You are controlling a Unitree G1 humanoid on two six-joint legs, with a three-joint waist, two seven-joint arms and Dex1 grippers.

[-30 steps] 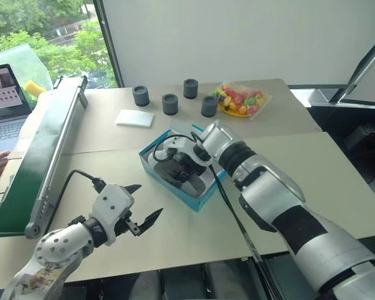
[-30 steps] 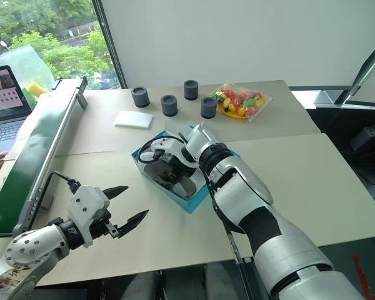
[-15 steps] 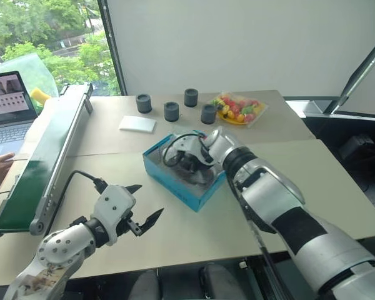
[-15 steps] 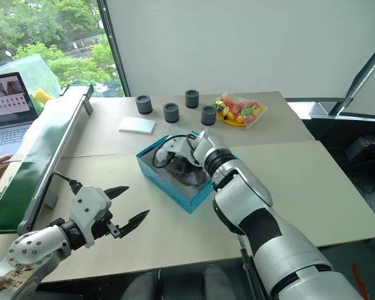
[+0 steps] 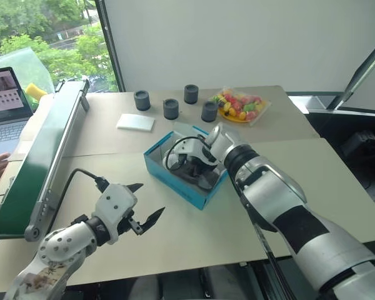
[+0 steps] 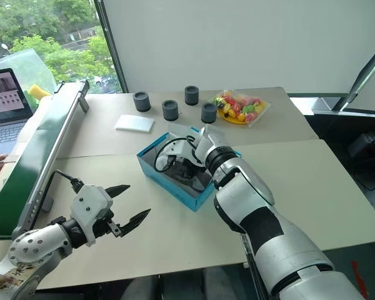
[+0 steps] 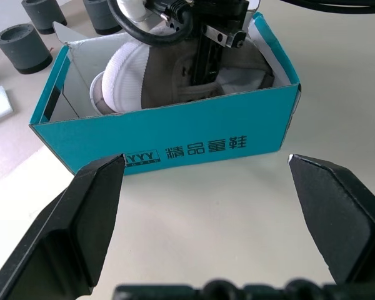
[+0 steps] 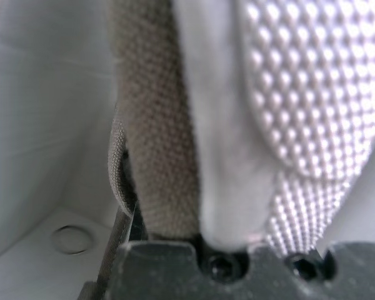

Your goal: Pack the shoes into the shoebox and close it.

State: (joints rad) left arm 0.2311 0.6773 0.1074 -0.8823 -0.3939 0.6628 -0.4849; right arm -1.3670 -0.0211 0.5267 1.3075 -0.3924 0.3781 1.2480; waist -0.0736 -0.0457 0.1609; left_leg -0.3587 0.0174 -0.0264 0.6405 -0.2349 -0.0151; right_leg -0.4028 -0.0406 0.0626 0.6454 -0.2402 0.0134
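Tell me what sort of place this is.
Probably a robot lab or test room in an office: plain tables pushed together by a window, a laptop at the side, and a green conveyor belt beside the shoebox.

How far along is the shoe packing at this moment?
Done: a shoe lies inside the shoebox. In hand: the right end effector reaches down into the box, gripping that shoe. Left: let go, then shut the lid, which stands open. The left end effector hangs open in front of the box.

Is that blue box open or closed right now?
Open: the shoebox shows its white inside and a shoe, with the right gripper reaching in.
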